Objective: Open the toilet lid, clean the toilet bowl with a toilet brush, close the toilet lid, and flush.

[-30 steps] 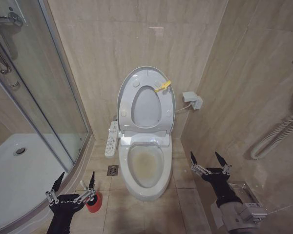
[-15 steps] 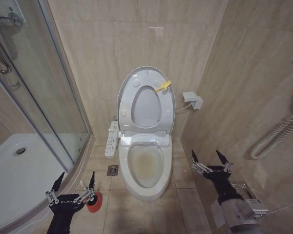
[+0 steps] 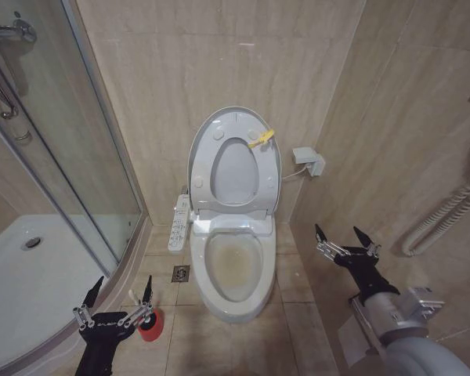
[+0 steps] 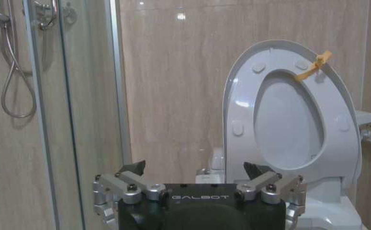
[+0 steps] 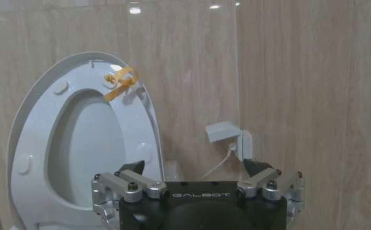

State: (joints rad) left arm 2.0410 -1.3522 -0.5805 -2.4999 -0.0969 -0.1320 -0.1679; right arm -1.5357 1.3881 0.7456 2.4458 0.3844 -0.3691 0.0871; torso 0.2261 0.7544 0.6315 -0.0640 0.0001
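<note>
Against the back wall the lid (image 3: 235, 168) stands upright, with the seat raised against it and a yellow clip (image 3: 261, 139) at its rim. Below it the bowl (image 3: 233, 266) lies uncovered, its basin stained yellowish. A white control panel (image 3: 178, 223) hangs at the bowl's left side, with a floor drain (image 3: 180, 273) just below it. A white wall box (image 3: 309, 160) with a cable sits right of the lid. The glass shower screen (image 3: 86, 141) and white tray (image 3: 31, 274) fill the left.

The left gripper (image 3: 116, 304) hovers low by the tray's edge, fingers spread wide, holding nothing; a red holder (image 3: 150, 323) sits just behind it. The right gripper (image 3: 346, 244) hangs beside the bowl near the right wall, likewise wide open and empty. "GALBOT" is printed on both grippers.
</note>
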